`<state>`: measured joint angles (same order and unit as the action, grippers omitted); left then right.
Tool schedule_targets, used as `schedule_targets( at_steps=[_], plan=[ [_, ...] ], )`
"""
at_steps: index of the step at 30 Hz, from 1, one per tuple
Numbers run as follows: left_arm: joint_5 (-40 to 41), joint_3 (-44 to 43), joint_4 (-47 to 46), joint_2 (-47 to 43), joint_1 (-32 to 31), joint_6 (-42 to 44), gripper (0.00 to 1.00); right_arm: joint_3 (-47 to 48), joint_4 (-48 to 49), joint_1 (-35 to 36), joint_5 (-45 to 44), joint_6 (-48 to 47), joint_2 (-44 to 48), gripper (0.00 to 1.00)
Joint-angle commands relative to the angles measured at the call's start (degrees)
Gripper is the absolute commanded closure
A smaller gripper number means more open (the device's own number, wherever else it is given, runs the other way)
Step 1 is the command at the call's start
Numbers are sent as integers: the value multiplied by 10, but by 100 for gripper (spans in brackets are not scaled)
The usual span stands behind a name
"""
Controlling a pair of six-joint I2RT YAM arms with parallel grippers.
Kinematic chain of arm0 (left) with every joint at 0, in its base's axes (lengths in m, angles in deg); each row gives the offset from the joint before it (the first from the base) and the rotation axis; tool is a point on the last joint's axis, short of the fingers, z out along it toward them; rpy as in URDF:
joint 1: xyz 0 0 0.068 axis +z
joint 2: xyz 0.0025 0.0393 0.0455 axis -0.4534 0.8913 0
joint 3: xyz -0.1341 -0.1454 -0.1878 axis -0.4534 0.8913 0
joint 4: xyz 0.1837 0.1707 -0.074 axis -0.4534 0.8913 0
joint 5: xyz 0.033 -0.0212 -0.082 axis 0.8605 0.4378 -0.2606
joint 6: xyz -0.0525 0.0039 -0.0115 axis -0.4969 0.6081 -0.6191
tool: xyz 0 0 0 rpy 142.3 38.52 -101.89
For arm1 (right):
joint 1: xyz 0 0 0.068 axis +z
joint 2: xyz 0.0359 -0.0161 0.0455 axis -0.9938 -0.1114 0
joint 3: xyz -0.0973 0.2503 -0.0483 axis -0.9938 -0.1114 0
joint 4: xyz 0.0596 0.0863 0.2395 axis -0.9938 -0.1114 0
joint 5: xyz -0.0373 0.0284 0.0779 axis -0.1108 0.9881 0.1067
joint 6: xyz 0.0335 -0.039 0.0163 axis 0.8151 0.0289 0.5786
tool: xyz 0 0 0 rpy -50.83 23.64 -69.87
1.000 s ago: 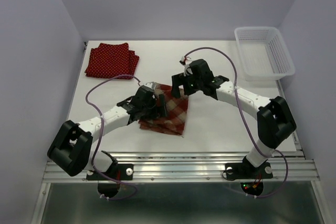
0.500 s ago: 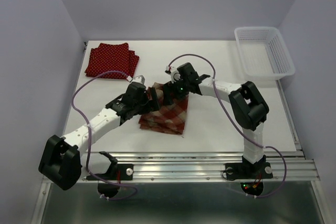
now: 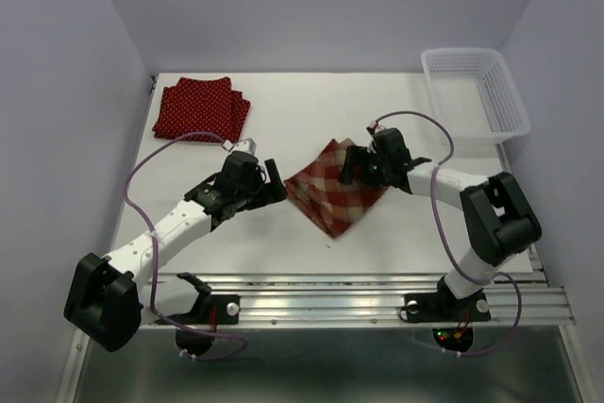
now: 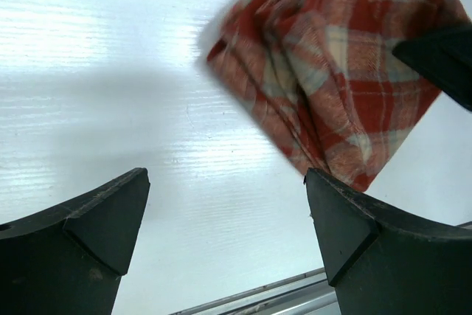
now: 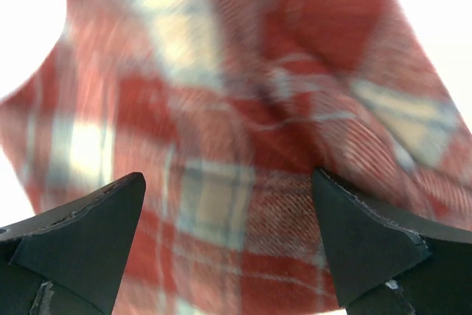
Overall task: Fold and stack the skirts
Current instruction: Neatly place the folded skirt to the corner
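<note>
The folded red-and-cream plaid skirt (image 3: 335,197) lies as a diamond on the white table mid-centre. My left gripper (image 3: 276,184) is open and empty just left of it. In the left wrist view the gripper (image 4: 228,208) hovers over bare table, with the plaid skirt (image 4: 332,71) ahead to the upper right. My right gripper (image 3: 351,165) is open over the skirt's right upper part. In the right wrist view the gripper (image 5: 227,182) has blurred plaid cloth (image 5: 221,108) filling the frame between its spread fingers. The dark red polka-dot skirts (image 3: 201,109) lie folded in a pile at the back left.
A white mesh basket (image 3: 475,92) stands at the back right corner. The table's metal front rail (image 3: 321,294) runs along the near edge. Purple cables loop from both arms.
The plaid skirt has shifted right and turned into a diamond. My right gripper moved right with it. My left gripper has come off the cloth and drawn back left.
</note>
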<state>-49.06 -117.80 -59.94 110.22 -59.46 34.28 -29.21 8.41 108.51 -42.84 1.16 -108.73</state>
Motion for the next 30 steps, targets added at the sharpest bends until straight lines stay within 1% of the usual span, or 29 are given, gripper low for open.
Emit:
schedule_targets(
  at_steps=[1,2,3,4,5,7,9,10,11,12,13,15,17,23,26,30],
  plan=[
    [-28,6,-33,-2,2,6,1,-113,10,8,-3,105,99,0],
    [-41,10,-40,1,3,6,1,-168,36,8,52,140,151,0],
    [-47,11,-50,8,3,6,1,-194,76,8,71,155,177,0],
    [-62,16,-58,11,3,6,1,-228,85,25,78,180,201,0],
    [-74,22,-67,14,3,4,1,-237,86,33,80,186,245,0],
    [-104,40,-101,22,2,-1,1,-238,62,44,86,184,281,0],
    [-117,49,-118,25,1,-6,1,-231,37,44,74,175,309,0],
    [-120,57,-134,23,1,-8,1,-225,1,44,63,167,329,0],
    [-127,60,-139,22,1,-13,1,-208,-18,44,45,149,336,0],
    [-131,65,-165,20,0,-14,1,-199,-55,44,8,138,347,0],
    [-148,73,-179,19,0,-13,1,-191,-71,44,-8,121,352,0],
    [-155,72,-202,29,-5,-11,1,-172,-100,44,-49,110,365,0],
    [-158,67,-216,53,-14,-2,1,-164,-108,44,-73,96,374,0],
    [-163,22,-222,142,-44,22,1,-160,-116,44,-109,77,399,0],
    [-145,10,-219,193,-46,25,1,-159,-120,44,-113,72,403,0],
    [-134,3,-216,230,-46,25,1,-159,-122,44,-113,66,405,0]
  ],
)
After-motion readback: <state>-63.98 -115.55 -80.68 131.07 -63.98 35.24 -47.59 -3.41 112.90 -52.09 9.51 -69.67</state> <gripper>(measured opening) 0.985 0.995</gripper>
